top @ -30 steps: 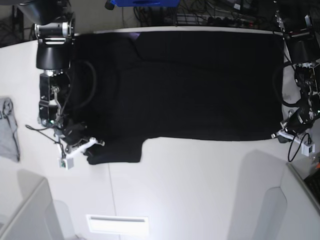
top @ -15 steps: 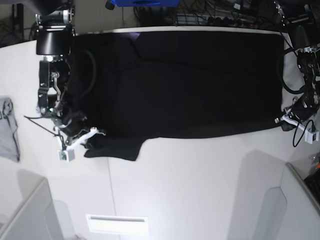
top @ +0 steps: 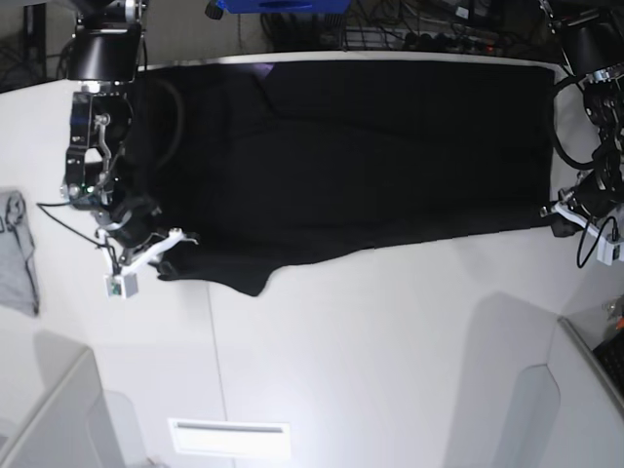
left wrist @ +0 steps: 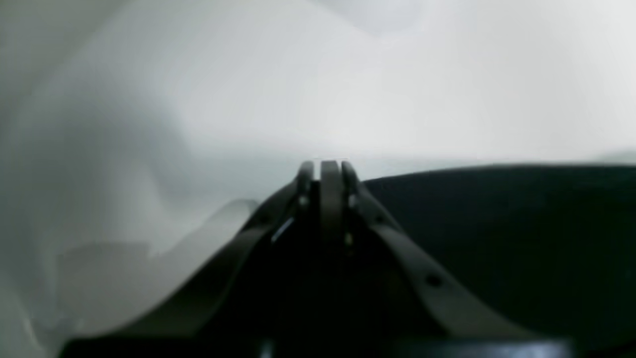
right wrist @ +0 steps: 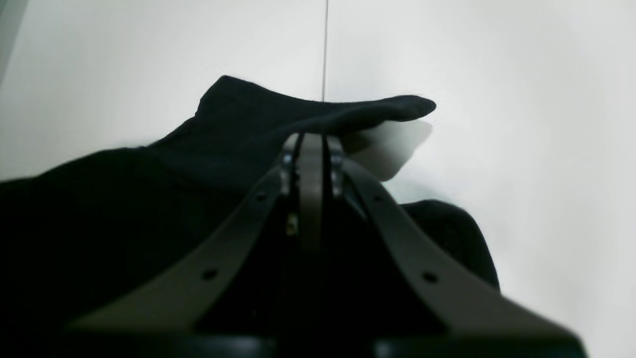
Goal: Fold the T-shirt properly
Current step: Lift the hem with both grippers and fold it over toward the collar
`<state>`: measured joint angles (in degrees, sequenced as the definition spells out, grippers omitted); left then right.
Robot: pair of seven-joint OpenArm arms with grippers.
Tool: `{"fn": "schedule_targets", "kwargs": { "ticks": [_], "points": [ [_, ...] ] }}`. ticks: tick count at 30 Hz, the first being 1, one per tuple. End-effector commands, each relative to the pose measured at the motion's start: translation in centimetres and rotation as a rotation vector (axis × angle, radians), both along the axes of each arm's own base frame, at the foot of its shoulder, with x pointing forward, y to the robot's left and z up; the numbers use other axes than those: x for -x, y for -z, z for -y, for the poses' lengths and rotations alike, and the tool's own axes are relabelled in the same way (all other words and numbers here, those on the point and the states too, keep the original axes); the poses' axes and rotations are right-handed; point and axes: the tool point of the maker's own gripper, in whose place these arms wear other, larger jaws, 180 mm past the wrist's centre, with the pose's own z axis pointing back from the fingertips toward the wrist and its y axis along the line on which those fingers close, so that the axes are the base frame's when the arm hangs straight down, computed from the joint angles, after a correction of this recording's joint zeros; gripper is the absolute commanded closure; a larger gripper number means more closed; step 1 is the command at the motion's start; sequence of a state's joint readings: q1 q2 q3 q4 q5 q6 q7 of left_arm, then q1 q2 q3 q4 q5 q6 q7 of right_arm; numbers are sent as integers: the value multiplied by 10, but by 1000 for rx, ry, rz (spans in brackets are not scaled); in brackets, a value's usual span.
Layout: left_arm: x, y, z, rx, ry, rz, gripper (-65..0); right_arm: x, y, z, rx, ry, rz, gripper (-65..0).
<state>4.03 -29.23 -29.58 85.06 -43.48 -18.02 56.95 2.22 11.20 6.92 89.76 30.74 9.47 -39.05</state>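
The black T-shirt lies spread across the white table, plain side up. At the left of the base view my right gripper is shut on the near sleeve area; in the right wrist view the black cloth drapes over the closed fingertips of the gripper. At the right of the base view my left gripper is shut on the shirt's near hem corner. The left wrist view shows that gripper closed, with the dark cloth trailing to its right.
A small grey garment lies at the table's left edge. A blue object and cables sit behind the far edge. White partitions stand at the near left and near right.
Both grippers have moved toward the far side of the table, dragging the shirt's near edge with them. The near sleeve has lifted and slid back, and the near edge now slants.
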Motion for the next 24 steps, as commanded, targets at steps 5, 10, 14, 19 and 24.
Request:
{"fn": "schedule_targets", "kwargs": {
  "ticks": [5,10,14,19,24],
  "points": [
    [3,-9,-10,-33,4,11,0,-5,-18,15,4,33,62,0],
    [16,-12,-22,-52,8,17,0,2,-13,29,8,61,24,0],
    [24,-8,-25,-55,3,1,0,10,-13,29,12,60,10,0],
    [30,-3,-25,-51,1,-13,0,23,-18,23,24,38,2,0],
    [32,-2,-25,-55,4,-22,0,33,-16,21,32,25,-19,0]
  ]
}}
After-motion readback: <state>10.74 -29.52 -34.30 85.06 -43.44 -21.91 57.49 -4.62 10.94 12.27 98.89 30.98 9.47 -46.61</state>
